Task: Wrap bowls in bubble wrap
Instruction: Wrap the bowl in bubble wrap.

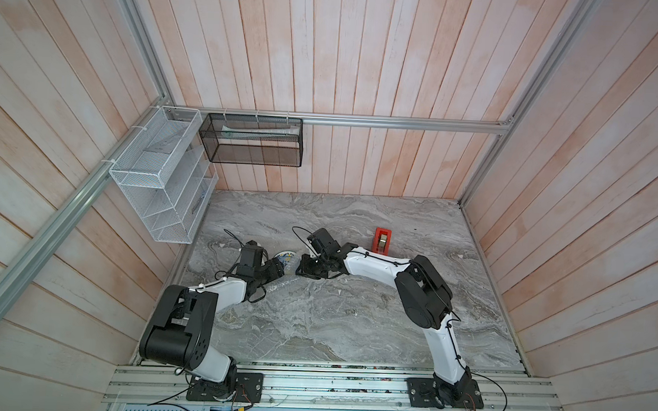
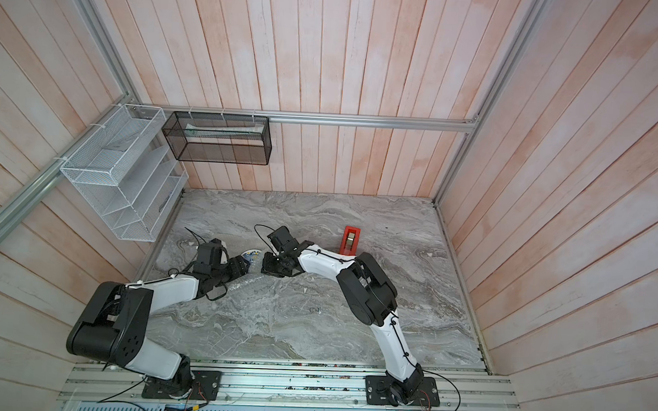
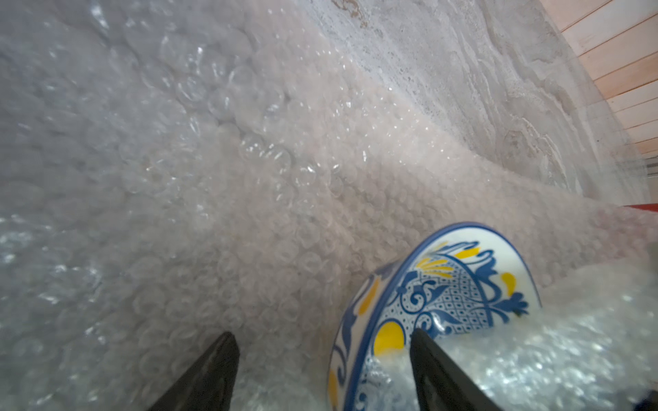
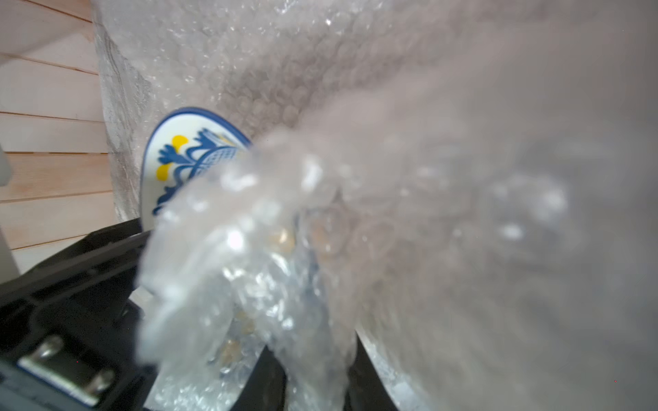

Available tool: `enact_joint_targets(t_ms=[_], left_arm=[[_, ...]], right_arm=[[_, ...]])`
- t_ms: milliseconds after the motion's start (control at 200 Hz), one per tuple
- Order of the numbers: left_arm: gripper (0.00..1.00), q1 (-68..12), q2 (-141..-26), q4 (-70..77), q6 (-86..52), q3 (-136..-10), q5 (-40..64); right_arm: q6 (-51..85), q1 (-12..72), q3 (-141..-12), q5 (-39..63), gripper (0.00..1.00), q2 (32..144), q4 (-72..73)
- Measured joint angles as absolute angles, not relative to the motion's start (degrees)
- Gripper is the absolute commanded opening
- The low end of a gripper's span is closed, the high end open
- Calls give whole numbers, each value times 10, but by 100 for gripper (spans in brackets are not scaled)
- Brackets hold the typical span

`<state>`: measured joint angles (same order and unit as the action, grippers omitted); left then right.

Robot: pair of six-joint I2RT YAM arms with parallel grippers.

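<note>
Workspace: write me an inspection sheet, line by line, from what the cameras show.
Surface: grey marbled table, flat, no spills seen.
Job's things: bowl tilted up on the bubble wrap; a fold of the wrap is bunched over part of its inside.
Clutter: red tape dispenser, standing apart behind the right arm.
Grippers: left gripper open, one finger inside the bowl, one outside; right gripper closing on a bunch of bubble wrap.
Cables: thin black cable loops rise by both wrists, off the bowl.
Surroundings: wood-plank walls; white wire rack and black mesh basket hang on the metal frame.
</note>
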<state>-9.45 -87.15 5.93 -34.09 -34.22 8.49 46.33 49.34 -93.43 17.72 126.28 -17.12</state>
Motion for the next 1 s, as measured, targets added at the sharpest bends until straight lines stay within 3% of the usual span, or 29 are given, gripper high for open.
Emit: enact_joint_targets(t_ms=[245,450,665,1000], left_arm=[[93,-85,-801,-13,-344,-347,56],[100,-3,-741,-61,-353,-372,29],[100,75,-737,-108,-365,-367,1],[94,81,-838,-103,-339,-372,-6]], right_arm=[[435,497,-996,147,10,1298,-218],[411,502,-1034,128,7,1311,-255],[393,497,-1035,129,4,1310,-267],[360,473,-952,140,2,1253,-260]])
